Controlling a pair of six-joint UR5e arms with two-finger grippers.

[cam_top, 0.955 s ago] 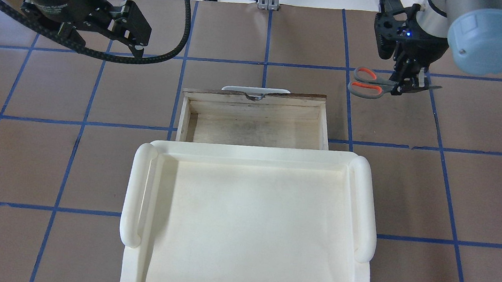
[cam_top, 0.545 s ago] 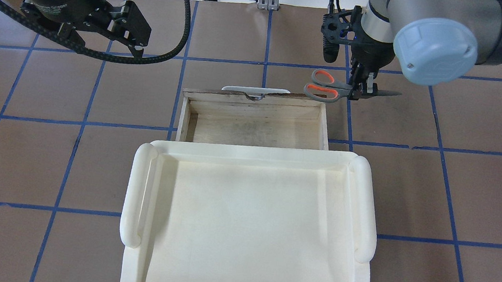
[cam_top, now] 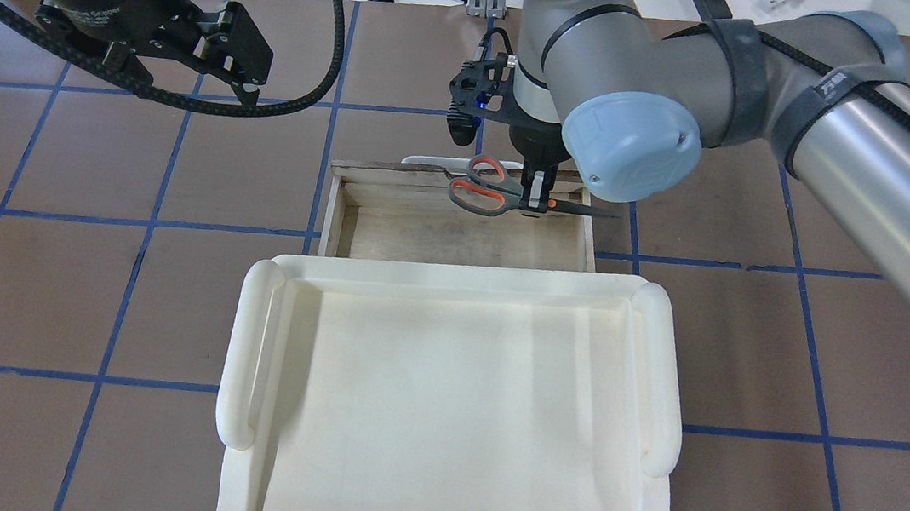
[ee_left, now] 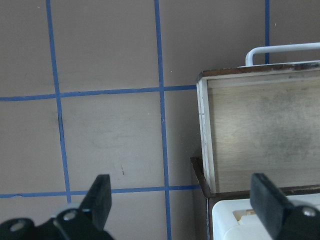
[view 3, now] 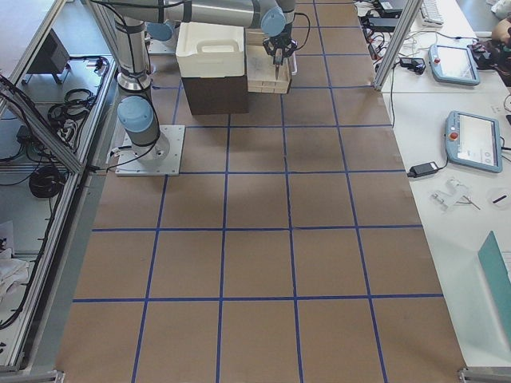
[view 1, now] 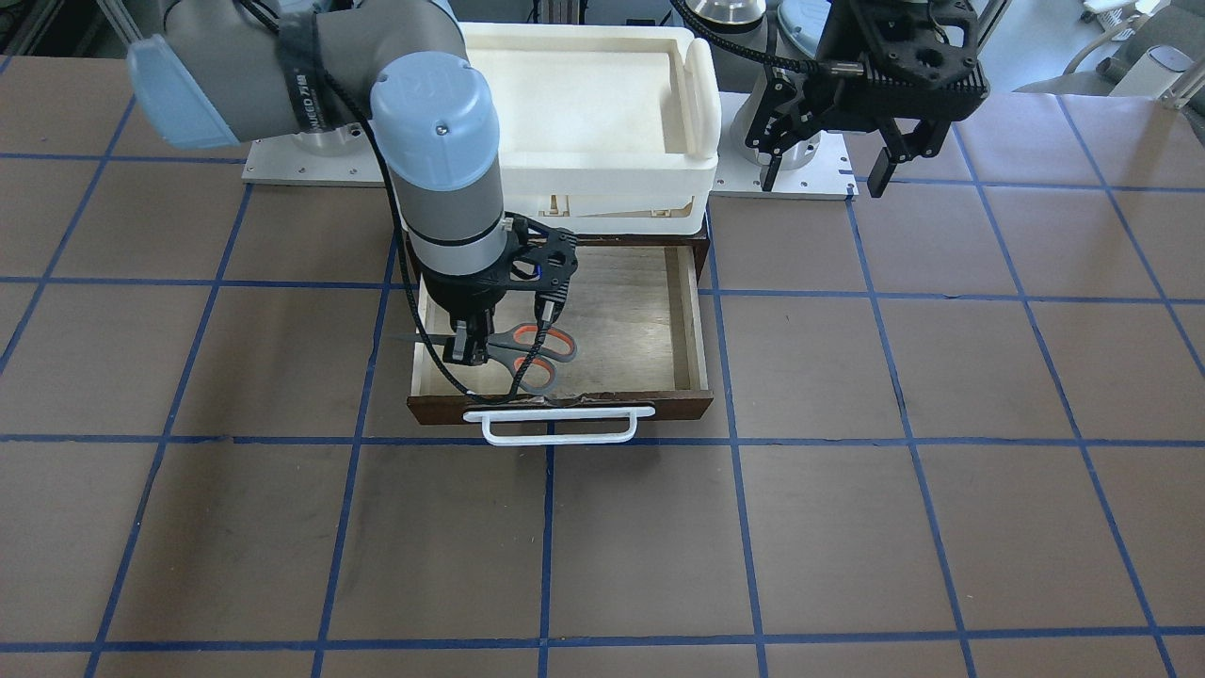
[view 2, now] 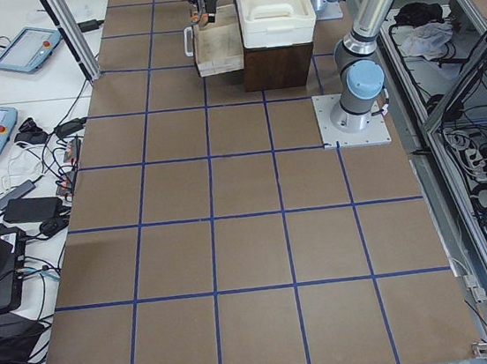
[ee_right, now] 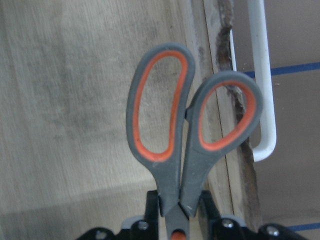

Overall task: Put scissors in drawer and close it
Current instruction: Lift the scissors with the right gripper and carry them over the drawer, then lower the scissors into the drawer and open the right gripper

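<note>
1. Left claw [view 1: 825,179]: jaws wide apart and empty. It hangs over the table [cam_top: 57,287] near the robot-side edge, left of the drawer and well apart from it.
2. Drawer [cam_top: 332,211]: mid-width on the table, close to the robot-side edge, and pulled open toward the far edge. The pale floor inside is bare. The white bar handle [view 1: 555,436] is on its front.
3. White tray [cam_top: 247,352]: sits on the dark cabinet [view 2: 275,63] that the drawer slides out of, covering the drawer's rear part.
4. Scissors [cam_top: 481,193]: blades closed and lying flat, parallel to the drawer front. They are in the air over the drawer's front-right part.
   - The handles point toward the table's left edge and the blade tip toward its right edge.
   - In the right wrist view, one loop is over the drawer floor. The other is over the front rim and the handle.
   - Cannot tell the height above the drawer floor.
5. Right claw [cam_top: 535,198]: pointing straight down and clamped on the scissors just past the handle loops, near the pivot. The right arm reaches in from the table's right side across the drawer's right wall.
</note>
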